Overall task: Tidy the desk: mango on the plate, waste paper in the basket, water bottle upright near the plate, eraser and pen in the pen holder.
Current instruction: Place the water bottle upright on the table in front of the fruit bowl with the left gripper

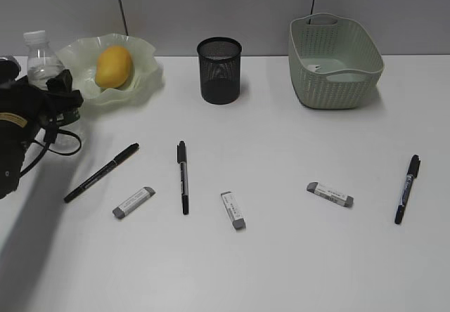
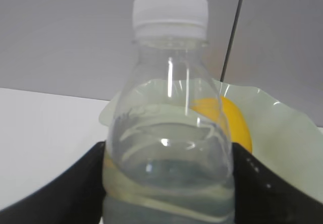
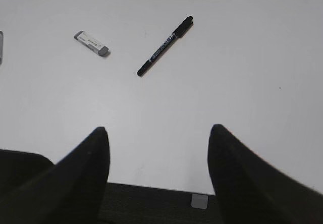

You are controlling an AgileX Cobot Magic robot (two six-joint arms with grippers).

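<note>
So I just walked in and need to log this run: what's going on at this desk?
A two-armed robot is tidying it. The left end effector is around the upright water bottle, beside the plate that already holds the mango. The right end effector hangs open and empty above the desk. Three pens, including one mid-table, and three erasers, one central, lie loose; the pen holder looks empty. Something small lies in the basket.
</note>
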